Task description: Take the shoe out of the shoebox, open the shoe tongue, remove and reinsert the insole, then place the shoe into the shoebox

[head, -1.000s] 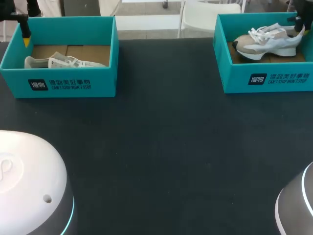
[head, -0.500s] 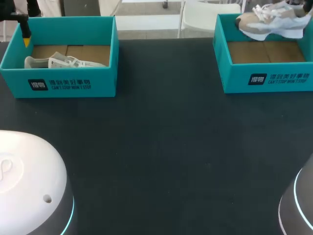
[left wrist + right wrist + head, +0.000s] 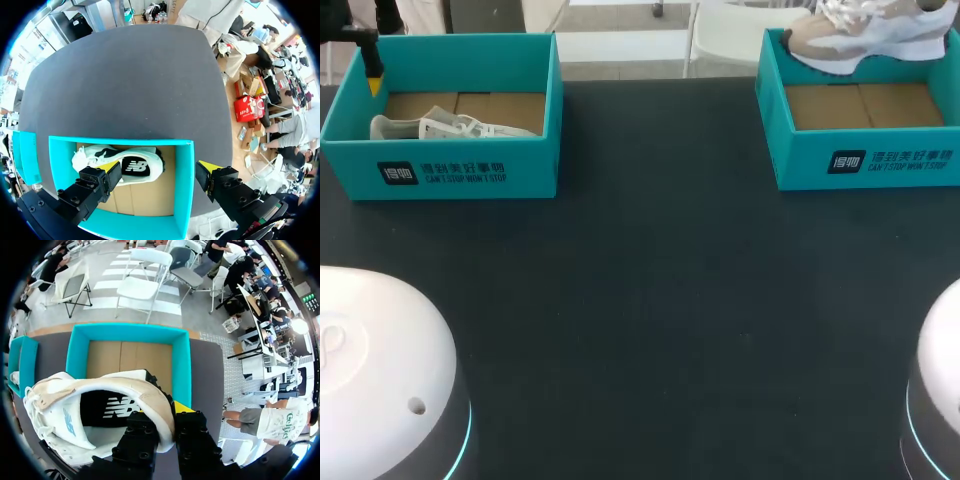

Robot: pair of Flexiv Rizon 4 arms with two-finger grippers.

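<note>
Our right gripper (image 3: 167,416) is squeezed shut on the heel edge of the white and tan lace-up shoe (image 3: 75,405), with a finger on each side of it. The shoe is up in the air over the back wall of the right teal cardboard shoebox (image 3: 865,160). It touches nothing but the gripper. Its toe points toward the middle of the black surface (image 3: 660,300). Under the shoe we can see the brown cardboard floor of that box.

Our left gripper (image 3: 159,168) is wide open and holds nothing. It hangs over one end of the left teal cardboard shoebox (image 3: 470,172). One finger is above the white shoe with a black patch (image 3: 125,165). The other finger is outside the box wall. That shoe stands upright on the brown floor of the left box, close to the front wall.

The two boxes stand well apart, near the far corners of the surface.
</note>
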